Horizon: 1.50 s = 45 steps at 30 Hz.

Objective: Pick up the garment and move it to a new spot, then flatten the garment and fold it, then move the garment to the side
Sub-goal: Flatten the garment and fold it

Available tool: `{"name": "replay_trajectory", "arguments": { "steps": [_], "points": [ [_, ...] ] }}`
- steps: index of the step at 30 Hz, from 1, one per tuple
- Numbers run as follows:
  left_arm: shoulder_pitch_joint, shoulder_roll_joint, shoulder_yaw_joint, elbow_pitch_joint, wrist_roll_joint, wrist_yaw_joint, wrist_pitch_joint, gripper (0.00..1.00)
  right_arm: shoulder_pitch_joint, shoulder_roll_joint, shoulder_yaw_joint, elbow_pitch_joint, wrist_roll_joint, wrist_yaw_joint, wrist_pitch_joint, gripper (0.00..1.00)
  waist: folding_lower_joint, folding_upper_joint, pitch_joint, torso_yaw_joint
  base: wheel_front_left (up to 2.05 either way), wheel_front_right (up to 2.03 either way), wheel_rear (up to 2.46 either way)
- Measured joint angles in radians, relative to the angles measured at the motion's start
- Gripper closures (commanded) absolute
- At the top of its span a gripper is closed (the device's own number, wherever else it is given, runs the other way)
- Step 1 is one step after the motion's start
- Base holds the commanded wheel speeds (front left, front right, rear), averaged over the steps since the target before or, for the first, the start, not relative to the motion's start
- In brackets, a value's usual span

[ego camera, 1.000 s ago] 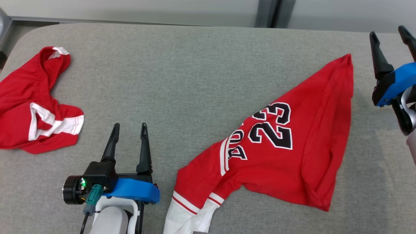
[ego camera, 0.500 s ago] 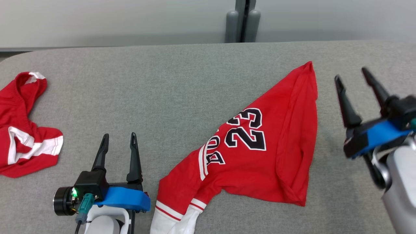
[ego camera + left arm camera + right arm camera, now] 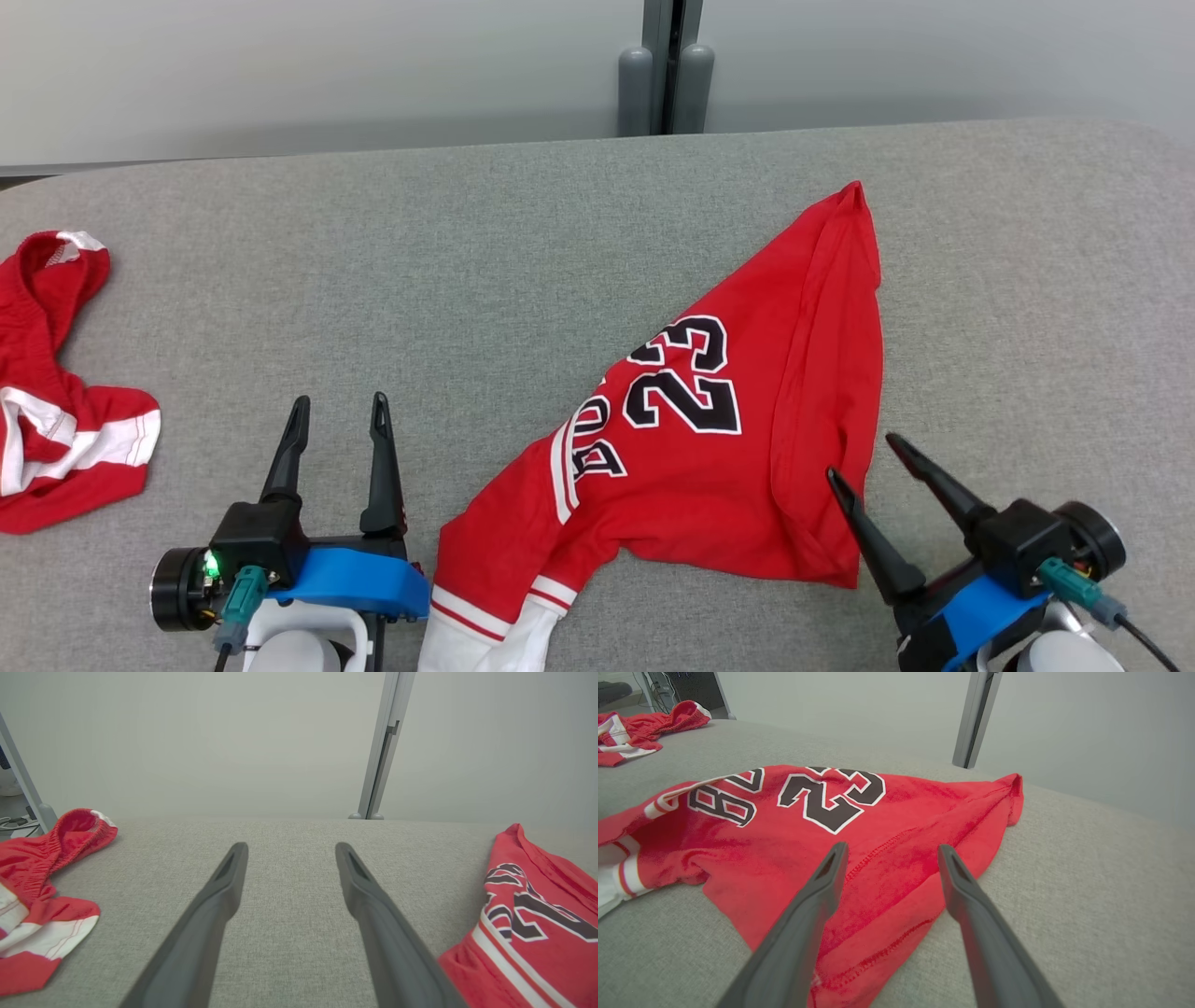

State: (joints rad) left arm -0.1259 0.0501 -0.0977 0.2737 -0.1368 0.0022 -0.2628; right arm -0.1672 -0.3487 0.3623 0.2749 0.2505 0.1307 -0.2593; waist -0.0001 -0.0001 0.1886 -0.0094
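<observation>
Head view shows the red jersey (image 3: 709, 439) lying rumpled on the grey worktop (image 3: 467, 261), right of centre. Its long axis slants from the white-trimmed sleeve (image 3: 485, 630) at the bottom edge up to a pointed corner at upper right. My right end effector (image 3: 861, 456) is spread wide and empty at lower right, tips at the jersey's lower-right hem. Right wrist view has the cloth straight ahead, beneath and between the fingers (image 3: 803, 914). My left end effector (image 3: 338, 401), also wide and empty, points at bare worktop left of the sleeve. I judge the right arm nearer for the pick-up.
</observation>
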Motion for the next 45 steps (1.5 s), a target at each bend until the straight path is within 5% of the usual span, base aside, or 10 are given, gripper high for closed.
{"name": "replay_trajectory", "arguments": {
  "steps": [15,18,36,38,39,45],
  "points": [
    [-0.005,0.000,-0.020,0.001,-0.011,0.000,0.000,0.00,0.019,-0.007,0.136,0.119,0.018,0.000,0.016,0.00,0.0002,0.0000,0.022,0.038,0.00,0.00,0.00],
    [-0.005,0.000,-0.020,0.002,-0.011,0.002,0.000,0.00,0.014,-0.006,0.142,0.142,0.027,0.000,0.015,1.00,0.0002,0.0001,0.023,0.040,0.00,0.00,0.00],
    [0.008,0.000,-0.018,0.010,-0.011,0.001,0.000,0.00,0.179,0.002,-0.135,0.062,0.096,0.000,-0.003,1.00,0.0001,0.0002,-0.015,-0.039,0.00,0.00,0.00],
    [0.009,0.000,-0.017,0.010,-0.012,0.001,0.000,0.00,0.200,0.012,-0.141,0.069,0.114,0.000,-0.003,0.65,0.0001,0.0002,-0.015,-0.045,0.00,0.00,0.00],
    [0.009,0.000,-0.017,0.010,-0.012,0.001,0.000,0.00,0.205,0.016,-0.145,0.076,0.124,0.000,-0.003,0.00,0.0001,0.0002,-0.016,-0.047,0.00,0.00,0.00],
    [0.012,0.000,-0.014,0.012,-0.011,-0.003,0.000,0.00,0.213,0.049,-0.216,0.083,0.128,0.000,-0.003,0.00,0.0001,0.0002,-0.020,-0.051,0.00,0.00,0.00]
  ]
}}
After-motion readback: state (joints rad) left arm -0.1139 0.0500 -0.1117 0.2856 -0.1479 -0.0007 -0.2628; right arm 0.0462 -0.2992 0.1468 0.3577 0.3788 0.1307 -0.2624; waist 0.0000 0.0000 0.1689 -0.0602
